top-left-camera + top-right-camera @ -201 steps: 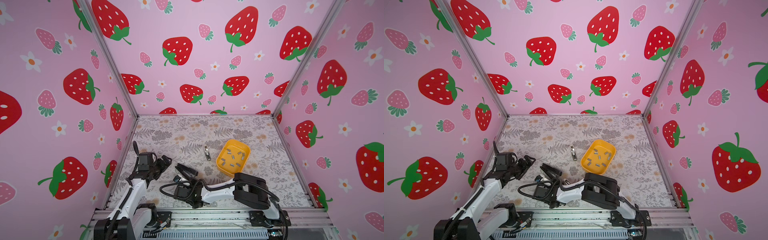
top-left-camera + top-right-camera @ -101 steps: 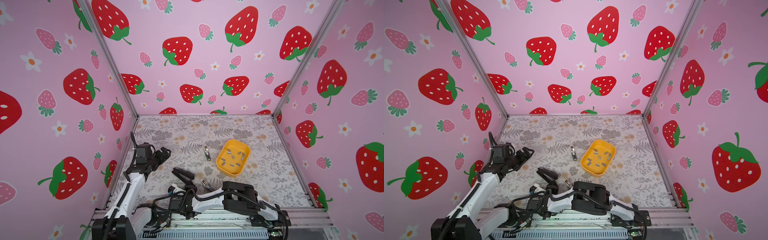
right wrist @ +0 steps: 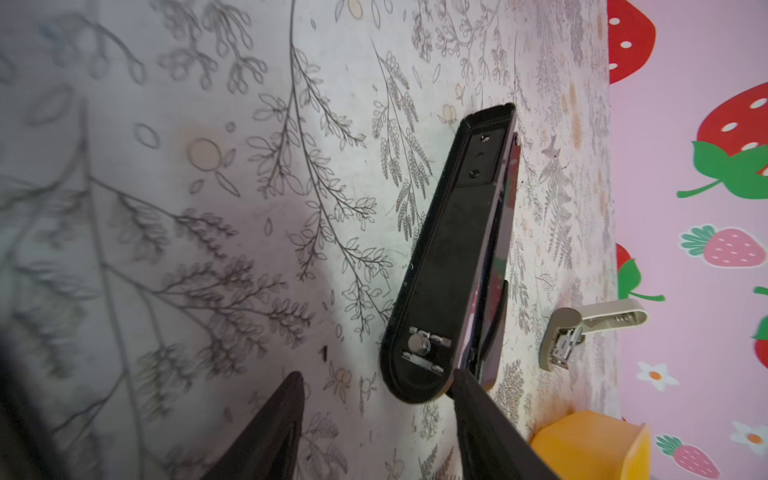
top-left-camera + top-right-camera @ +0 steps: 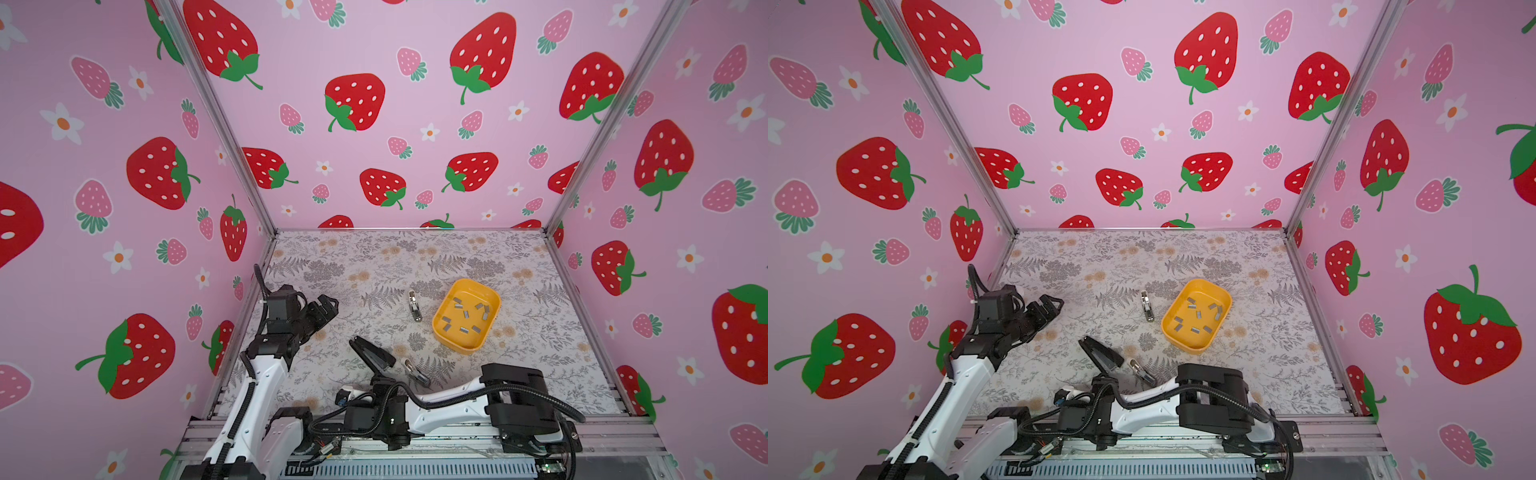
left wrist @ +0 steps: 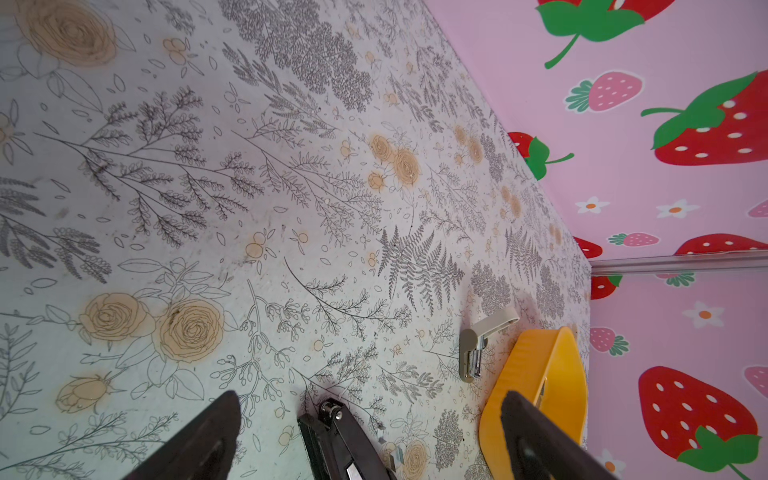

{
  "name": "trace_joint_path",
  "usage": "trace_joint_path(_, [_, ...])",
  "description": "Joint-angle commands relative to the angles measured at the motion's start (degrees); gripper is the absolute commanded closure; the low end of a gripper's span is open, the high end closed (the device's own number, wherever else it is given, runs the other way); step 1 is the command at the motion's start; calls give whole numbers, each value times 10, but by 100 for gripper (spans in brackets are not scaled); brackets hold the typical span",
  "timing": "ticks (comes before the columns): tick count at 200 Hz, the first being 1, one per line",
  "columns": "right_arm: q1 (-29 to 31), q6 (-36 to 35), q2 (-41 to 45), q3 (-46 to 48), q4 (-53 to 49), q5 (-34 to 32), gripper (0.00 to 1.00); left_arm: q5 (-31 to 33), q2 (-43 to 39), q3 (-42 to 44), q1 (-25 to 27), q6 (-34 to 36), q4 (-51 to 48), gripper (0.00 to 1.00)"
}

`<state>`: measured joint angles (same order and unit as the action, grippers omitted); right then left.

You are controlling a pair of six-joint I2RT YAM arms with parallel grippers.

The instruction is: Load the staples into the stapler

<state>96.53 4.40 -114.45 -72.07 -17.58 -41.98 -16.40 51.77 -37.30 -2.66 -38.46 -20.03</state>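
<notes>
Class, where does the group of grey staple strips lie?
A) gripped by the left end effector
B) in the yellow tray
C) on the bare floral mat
B: the staples lie scattered inside the yellow tray, apart from the black stapler.

yellow tray (image 4: 454, 343) | small grey tool (image 4: 414, 306) just beside it | floral table (image 4: 353, 266) | strawberry walls (image 4: 415, 62)

In the left wrist view the stapler (image 5: 345, 440) runs off the picture's edge, and a finger (image 5: 540, 440) of the left gripper (image 5: 370, 399) covers part of the yellow tray (image 5: 536, 374). The right wrist view crops the tray to one corner, its inside unseen.
</notes>
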Motion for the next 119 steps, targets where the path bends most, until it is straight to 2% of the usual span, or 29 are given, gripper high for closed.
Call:
trace_joint_path(1, [-8,12,65,20,35,63,40,25,-23,-41,6,35,44,1])
trace_joint_path(23, [-25,32,153,67,74,79,42,44,-33,-79,18,78,78,0])
trace_joint_path(37, [-41,54,217,107,103,93,45,58,-30,-105,34,118,107,3])
trace_joint_path(59, [-68,96,314,167,136,104,48,44,-1,-128,81,271,199,6])
trace_joint_path(65, [-75,107,340,183,142,110,51,4,16,-143,88,331,207,6])
trace_joint_path(73, [-86,120,375,203,149,117,52,-91,45,-174,94,435,192,11])
trace_joint_path(86, [-104,138,431,241,166,131,53,-199,99,-238,110,616,112,19])
trace_joint_path(97, [-120,150,469,267,169,141,53,-245,151,-301,134,785,-18,20])
trace_joint_path(108, [-133,162,494,282,158,136,54,-266,197,-357,161,945,-154,21])
trace_joint_path(119, [-149,182,507,287,130,129,55,-260,240,-388,189,1045,-244,22])
